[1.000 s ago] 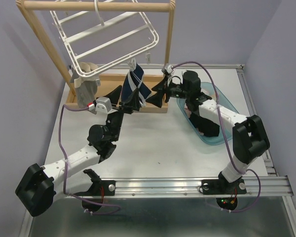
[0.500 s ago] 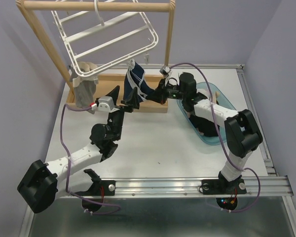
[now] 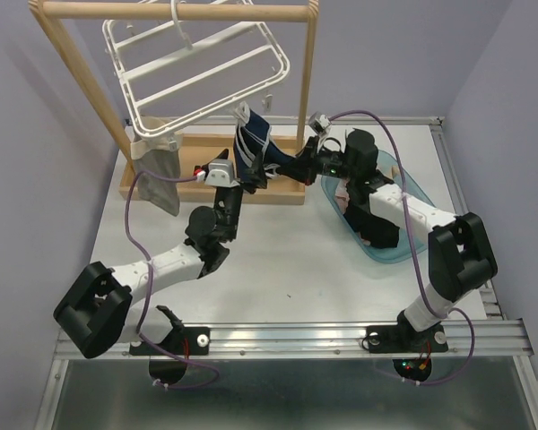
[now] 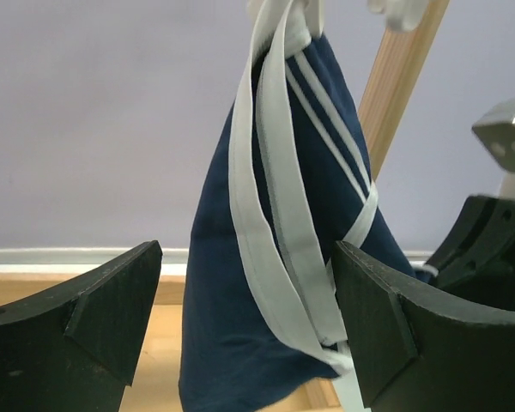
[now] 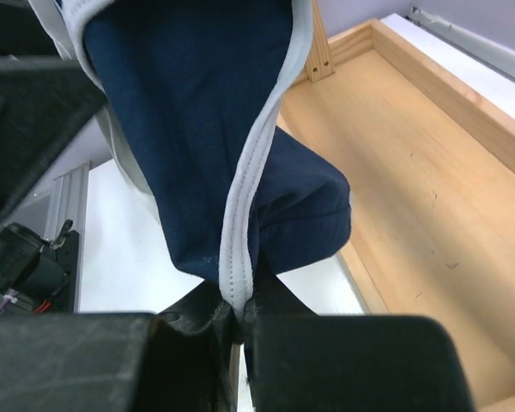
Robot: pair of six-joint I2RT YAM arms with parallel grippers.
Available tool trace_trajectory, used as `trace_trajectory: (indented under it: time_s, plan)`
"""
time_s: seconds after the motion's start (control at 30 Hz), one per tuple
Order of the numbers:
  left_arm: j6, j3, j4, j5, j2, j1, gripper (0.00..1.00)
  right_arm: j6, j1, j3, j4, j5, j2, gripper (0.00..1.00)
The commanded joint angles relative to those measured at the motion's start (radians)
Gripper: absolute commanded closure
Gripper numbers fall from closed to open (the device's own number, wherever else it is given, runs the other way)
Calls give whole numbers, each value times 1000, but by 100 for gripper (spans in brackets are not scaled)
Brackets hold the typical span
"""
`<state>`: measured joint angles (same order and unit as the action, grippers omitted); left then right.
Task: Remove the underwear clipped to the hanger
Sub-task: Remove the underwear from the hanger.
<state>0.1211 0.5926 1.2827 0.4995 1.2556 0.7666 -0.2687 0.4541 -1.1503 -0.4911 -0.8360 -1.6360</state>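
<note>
The white hanger (image 3: 197, 67) hangs tilted from the wooden rail. A navy underwear with white trim (image 3: 254, 143) is clipped to its near edge, and a grey piece (image 3: 157, 175) hangs at its left corner. My right gripper (image 3: 290, 166) is shut on the navy piece's white trim, pulling it rightward. In the right wrist view the trim (image 5: 240, 223) runs down into the shut right gripper (image 5: 240, 311). My left gripper (image 4: 247, 257) is open, with the navy underwear (image 4: 215, 343) hanging between its fingers. From above, the left gripper (image 3: 251, 176) sits just below the navy piece.
The wooden stand has a top rail (image 3: 170, 12), posts and a boxed base (image 3: 206, 193) under the hanger; the base (image 5: 412, 215) lies close beyond the right gripper. A blue basin (image 3: 411, 193) at the right holds pink and black cloth under the right arm.
My right gripper has shut on the navy underwear's trim and drawn it to the right. The left arm has come down to the navy piece. The hanger has swung and the grey piece hangs lower.
</note>
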Motion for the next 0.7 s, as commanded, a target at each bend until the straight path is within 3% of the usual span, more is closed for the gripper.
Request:
trace_trajectory:
  time_s: [0.0,0.47,0.67]
  plan:
    - [54,68,515,5,7,5,9,3,-6,34,-49,-29,22,100]
    - [89,150,630,-16,80,5,11,6,-6,44,-47,-57,5,99]
    - [17,150,595,-24,53,5,14,8,-5,47,-47,-57,4,99]
